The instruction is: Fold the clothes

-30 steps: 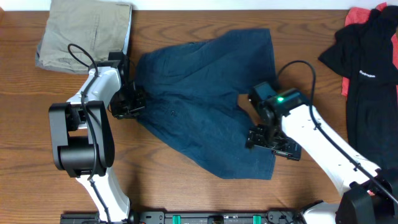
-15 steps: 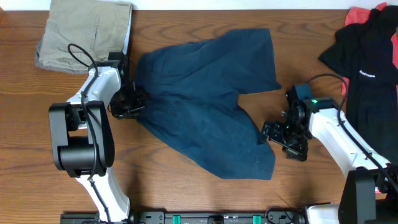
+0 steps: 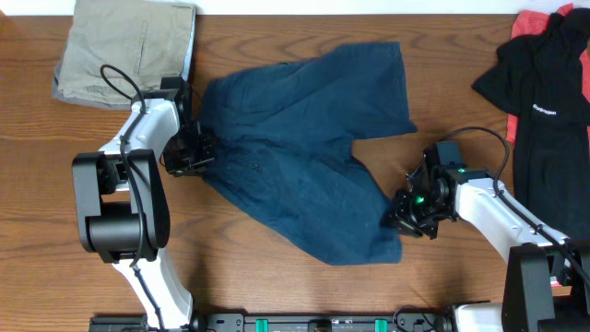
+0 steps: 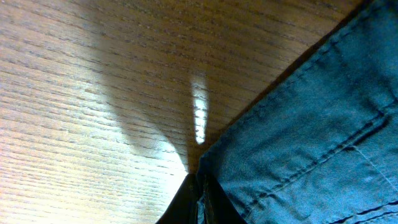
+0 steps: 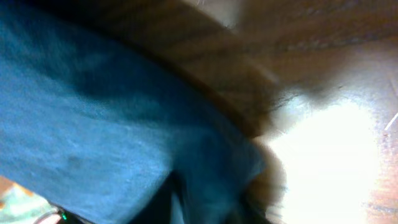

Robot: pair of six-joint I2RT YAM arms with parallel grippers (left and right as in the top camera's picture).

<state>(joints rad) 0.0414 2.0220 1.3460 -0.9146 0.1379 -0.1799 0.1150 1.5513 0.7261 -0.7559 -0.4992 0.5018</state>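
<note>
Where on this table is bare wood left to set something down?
Bare wood lies between the shorts and the black shirt, and left of the left arm below the khaki trousers. Crowded around the shorts.

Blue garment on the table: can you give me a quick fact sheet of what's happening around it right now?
Item: blue garment, spread out, not yet folded
Surface: wooden table
Left side: left gripper shut on the garment's left edge
Right side: right gripper at the lower right hem; grip unclear, close view blurred
Nearby: folded khaki trousers top left; black T-shirt far right
</note>
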